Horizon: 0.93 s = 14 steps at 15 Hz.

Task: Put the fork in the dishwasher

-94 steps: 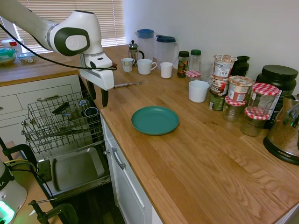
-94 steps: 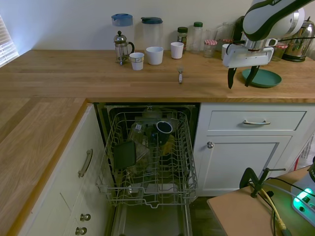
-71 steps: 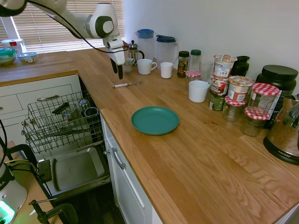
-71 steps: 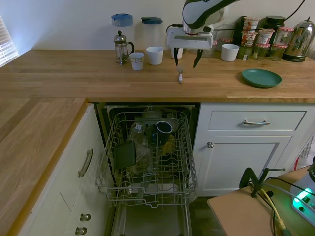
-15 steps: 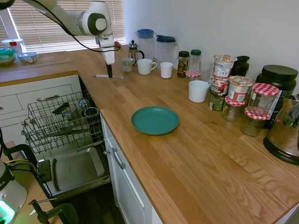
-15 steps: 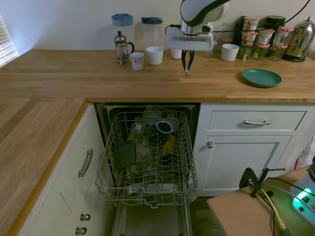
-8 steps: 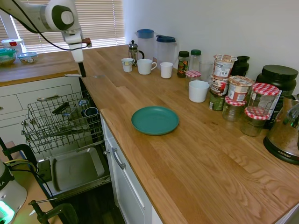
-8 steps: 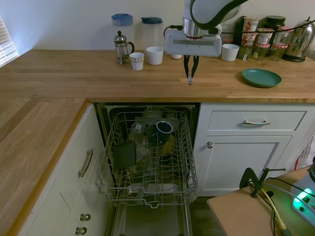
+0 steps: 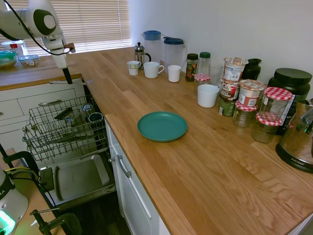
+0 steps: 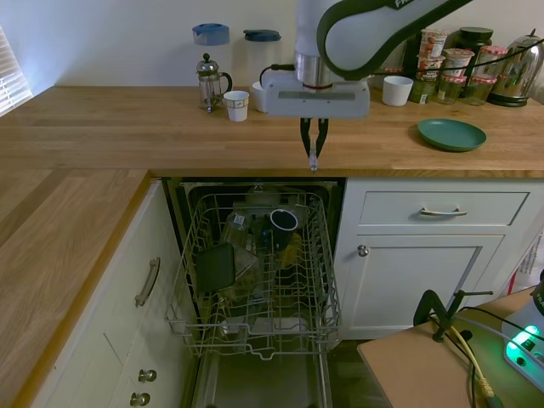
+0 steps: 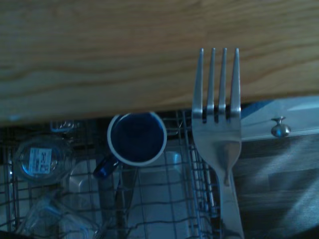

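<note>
The arm has carried the fork (image 10: 313, 159) off the worktop (image 10: 127, 127) to its front edge, above the open dishwasher (image 10: 255, 263) rack. The gripper (image 10: 313, 146) points straight down, fingers pinched on the fork, which lies level with tines toward the worktop. Earlier it lay near the cups (image 10: 236, 105).

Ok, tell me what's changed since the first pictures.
The fork lay on the counter near the cups; the tool moved to it, closed on it and lifted it. It has carried the fork to the counter's front edge, above the open dishwasher rack. The green plate, cups, jars and the rack's contents stayed put.
</note>
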Tool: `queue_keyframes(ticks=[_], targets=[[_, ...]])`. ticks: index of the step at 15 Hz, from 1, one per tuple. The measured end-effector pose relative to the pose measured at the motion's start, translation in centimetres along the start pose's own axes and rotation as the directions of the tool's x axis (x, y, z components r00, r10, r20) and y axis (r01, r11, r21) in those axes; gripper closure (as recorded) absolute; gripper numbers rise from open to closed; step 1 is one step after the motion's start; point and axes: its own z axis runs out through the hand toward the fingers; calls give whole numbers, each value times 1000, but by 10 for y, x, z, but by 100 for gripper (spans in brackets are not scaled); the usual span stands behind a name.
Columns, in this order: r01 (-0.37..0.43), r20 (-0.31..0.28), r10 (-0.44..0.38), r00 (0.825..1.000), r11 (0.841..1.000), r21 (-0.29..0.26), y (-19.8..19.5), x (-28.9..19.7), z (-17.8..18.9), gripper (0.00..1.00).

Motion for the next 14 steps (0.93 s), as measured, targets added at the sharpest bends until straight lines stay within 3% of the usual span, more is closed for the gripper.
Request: queue_keyframes(ticks=[5,10,14], targets=[[19,-46,-19,999,1000,0,43,-61,50,100],[101,-36,-103,994,994,-44,48,-76,135,100],[122,-43,-125,991,991,-53,43,-78,158,100]])
